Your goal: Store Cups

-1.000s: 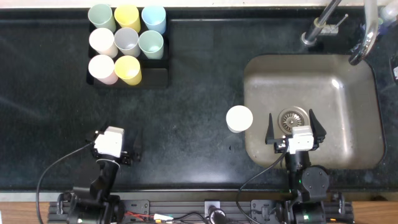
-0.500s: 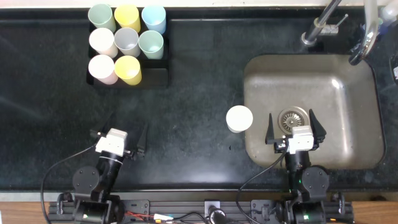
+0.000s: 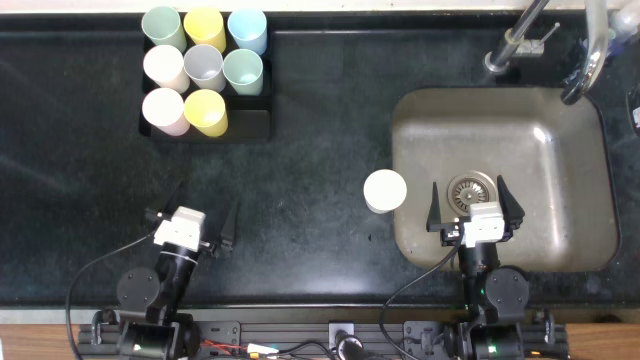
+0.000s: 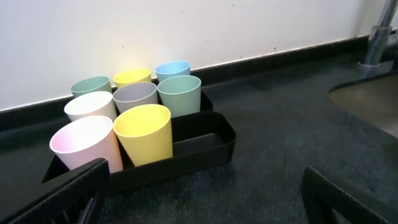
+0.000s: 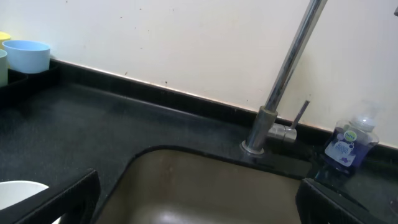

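Black left pincer [image 4: 208, 194], right pincer [image 3: 469, 192]: agape

Eight pastel cups [image 3: 204, 66] stand upright, mouths up, packed in a black tray [image 3: 252, 124] well left of the sink [image 3: 540, 130]. One white cup [image 3: 385, 190] sits alone just beside the sink's left rim.

White cup [image 5: 17, 193] is cropped at the right wrist view's edge, only its rim in frame. The faucet [image 5: 281, 81] runs past the top edge, spout unseen. In the tray [image 4: 211, 146], a green cup [image 4: 179, 93] hides the lower half of the blue cup [image 4: 172, 67].
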Motion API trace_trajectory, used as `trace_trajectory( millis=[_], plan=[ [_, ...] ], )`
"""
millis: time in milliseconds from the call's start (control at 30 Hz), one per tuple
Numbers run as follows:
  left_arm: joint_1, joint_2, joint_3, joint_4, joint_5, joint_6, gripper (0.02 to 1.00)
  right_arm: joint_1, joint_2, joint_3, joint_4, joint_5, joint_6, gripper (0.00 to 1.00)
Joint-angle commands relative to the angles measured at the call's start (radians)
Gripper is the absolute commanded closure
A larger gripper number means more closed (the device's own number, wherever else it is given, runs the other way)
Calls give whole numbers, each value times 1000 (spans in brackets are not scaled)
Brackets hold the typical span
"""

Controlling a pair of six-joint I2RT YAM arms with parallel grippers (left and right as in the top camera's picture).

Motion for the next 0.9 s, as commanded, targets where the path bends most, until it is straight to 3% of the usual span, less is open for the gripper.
trace_trajectory(
  millis=[33, 500, 533, 700, 833, 900],
  plan=[
    [5, -8, -6, 3, 18, 11, 18, 5, -8, -13, 6, -8, -3, 3],
    [5, -8, -6, 3, 17, 11, 18, 5, -7, -13, 5, -12, 2, 3],
    [5, -8, -6, 3, 17, 11, 18, 5, -7, -6, 14, -91, 32, 5],
    [5, -8, -6, 3, 17, 11, 18, 5, 6, 172, -8, -195, 42, 3],
    [5, -8, -6, 3, 17, 11, 18, 5, 166, 542, -274, -198, 42, 3],
    [5, -8, -6, 3, 18, 11, 18, 5, 368, 819, -543, -198, 42, 3]
  ],
)
